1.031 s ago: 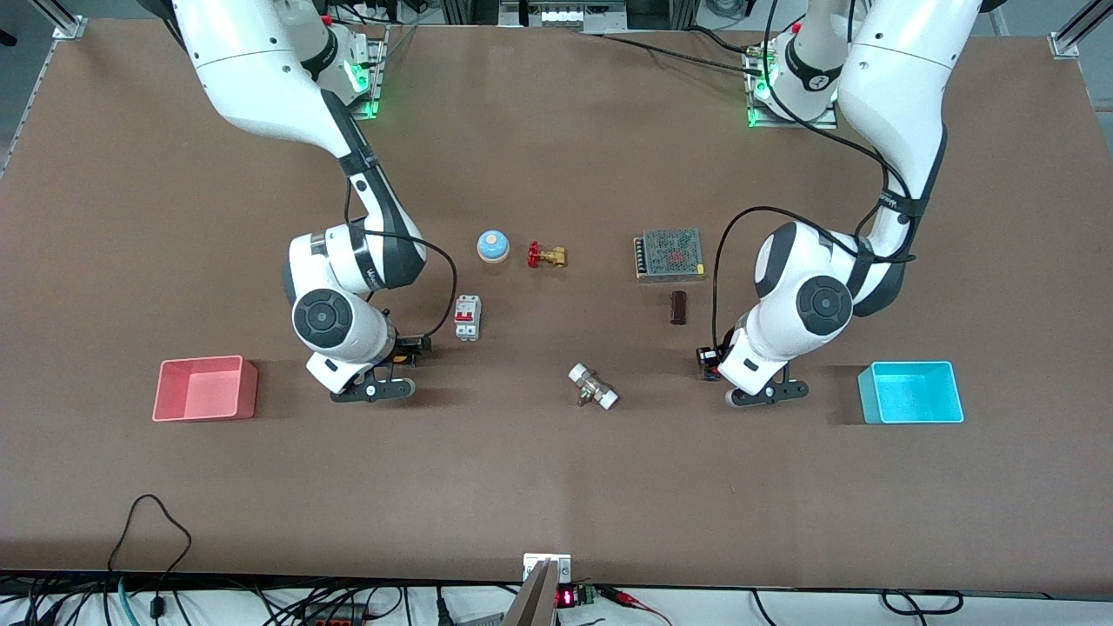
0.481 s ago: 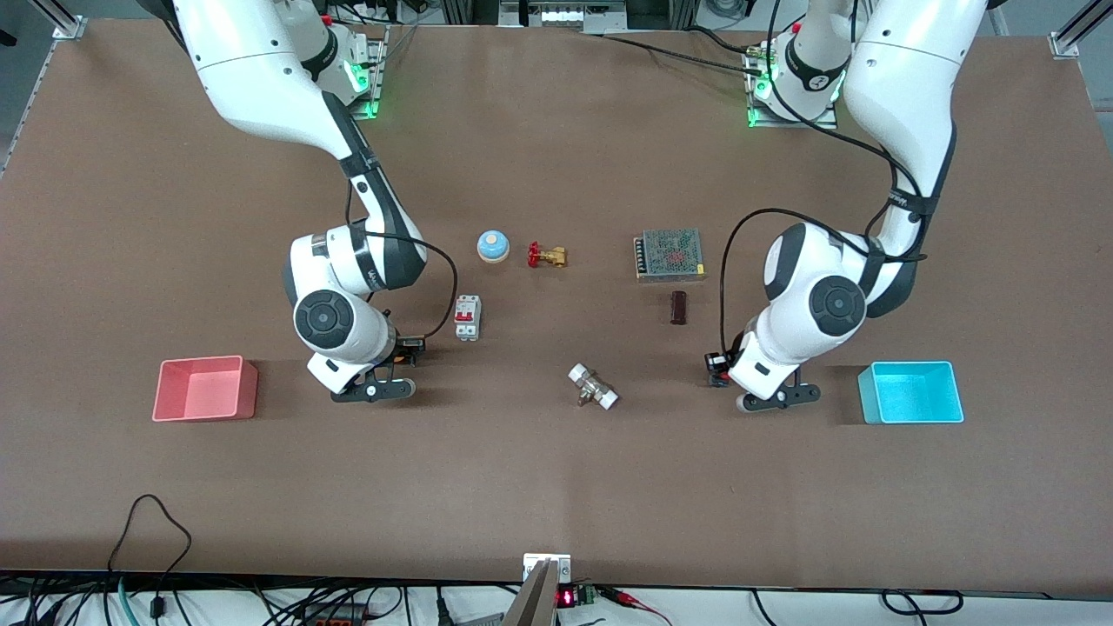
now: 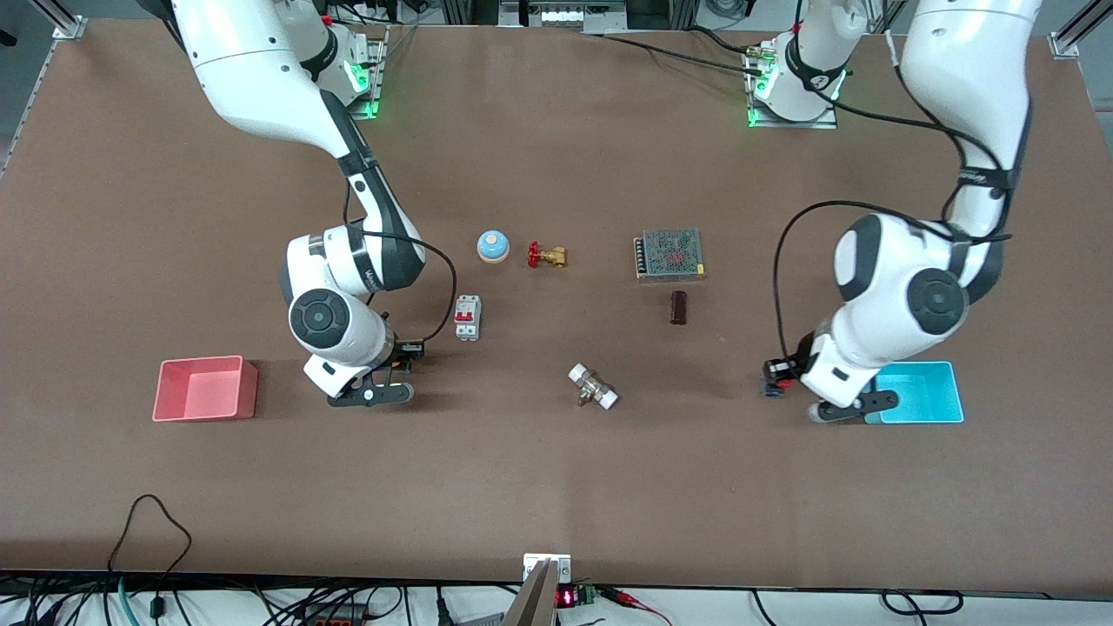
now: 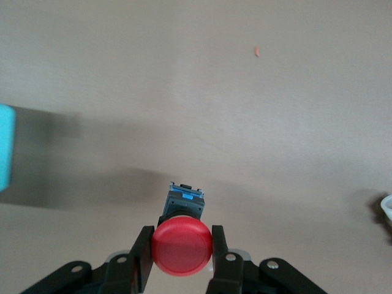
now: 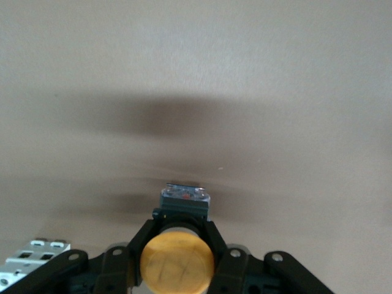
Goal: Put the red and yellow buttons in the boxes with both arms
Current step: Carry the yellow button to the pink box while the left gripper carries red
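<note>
A: Jaws? Left gripper clamps the red button, held up just beside the cyan box.

B: Right gripper pinches the yellow button above the desk, pink box well apart.

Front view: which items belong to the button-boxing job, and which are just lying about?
Job: red button in left tool; yellow button in right tool; pink box; cyan box.

Lying about: blue bell, brass valve, breaker, power supply, fitting.
</note>
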Available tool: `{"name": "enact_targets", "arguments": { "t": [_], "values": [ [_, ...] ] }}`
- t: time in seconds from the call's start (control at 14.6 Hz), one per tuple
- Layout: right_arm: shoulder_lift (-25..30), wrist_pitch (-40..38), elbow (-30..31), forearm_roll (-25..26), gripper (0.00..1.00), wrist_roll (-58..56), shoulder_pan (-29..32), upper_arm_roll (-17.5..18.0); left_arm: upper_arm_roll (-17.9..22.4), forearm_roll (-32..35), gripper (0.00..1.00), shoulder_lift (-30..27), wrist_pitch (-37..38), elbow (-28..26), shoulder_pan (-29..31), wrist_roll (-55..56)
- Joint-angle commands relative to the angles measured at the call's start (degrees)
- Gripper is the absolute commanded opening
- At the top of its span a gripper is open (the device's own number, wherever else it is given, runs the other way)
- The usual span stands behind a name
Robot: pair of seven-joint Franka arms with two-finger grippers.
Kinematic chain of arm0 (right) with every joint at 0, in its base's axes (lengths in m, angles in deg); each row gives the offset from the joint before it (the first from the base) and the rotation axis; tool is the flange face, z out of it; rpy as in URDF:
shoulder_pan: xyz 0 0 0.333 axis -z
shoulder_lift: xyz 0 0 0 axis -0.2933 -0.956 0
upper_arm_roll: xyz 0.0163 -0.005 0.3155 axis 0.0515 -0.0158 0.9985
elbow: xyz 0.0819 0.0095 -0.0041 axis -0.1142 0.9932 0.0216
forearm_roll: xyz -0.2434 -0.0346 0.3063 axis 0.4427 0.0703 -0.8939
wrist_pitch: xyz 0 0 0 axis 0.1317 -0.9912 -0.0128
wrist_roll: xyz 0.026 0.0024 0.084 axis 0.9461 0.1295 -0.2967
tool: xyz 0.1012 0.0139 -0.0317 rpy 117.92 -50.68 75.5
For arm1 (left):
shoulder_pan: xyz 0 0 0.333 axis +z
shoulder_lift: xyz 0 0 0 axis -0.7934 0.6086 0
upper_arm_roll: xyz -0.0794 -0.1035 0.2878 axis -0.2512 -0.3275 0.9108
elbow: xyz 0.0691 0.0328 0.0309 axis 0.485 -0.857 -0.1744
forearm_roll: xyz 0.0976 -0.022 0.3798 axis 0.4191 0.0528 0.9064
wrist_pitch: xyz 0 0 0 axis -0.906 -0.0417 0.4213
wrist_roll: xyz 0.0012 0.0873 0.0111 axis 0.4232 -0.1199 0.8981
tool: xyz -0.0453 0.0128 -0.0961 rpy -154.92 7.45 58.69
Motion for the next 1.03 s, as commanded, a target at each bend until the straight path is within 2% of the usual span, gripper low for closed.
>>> {"name": "enact_targets", "arguments": {
  "t": [0.0,0.07,0.34,0.48,0.69,0.96],
  "values": [
    [2.05,-0.67,-1.17,-0.26,0.23,-0.97,1.49,-0.42,-0.27,-0.10,0.26,-2.21,1.80,-0.26,3.58,-5.32],
    [2.93,-0.67,-1.17,0.18,0.23,-0.97,2.37,-0.68,-0.27,-0.10,0.26,-2.21,1.97,0.44,5.07,-7.52],
    [4.16,-1.20,-1.26,0.27,0.23,-3.85,4.66,-7.26,-0.27,-0.10,0.26,-2.21,4.61,2.11,10.35,-16.40],
    [4.26,-5.22,-1.60,0.10,0.23,-7.19,7.20,-8.85,-0.27,-0.10,0.26,-2.12,4.61,2.12,13.25,-21.14],
    [3.91,-12.08,-7.22,0.09,0.23,-12.56,11.94,-8.95,-0.27,-0.01,0.26,-1.51,4.61,2.12,16.41,-27.12],
    [3.56,-12.28,-7.58,0.27,0.23,-18.09,16.08,-8.95,-0.27,0.33,0.26,0.33,3.82,2.11,18.88,-33.20]
  ]
}}
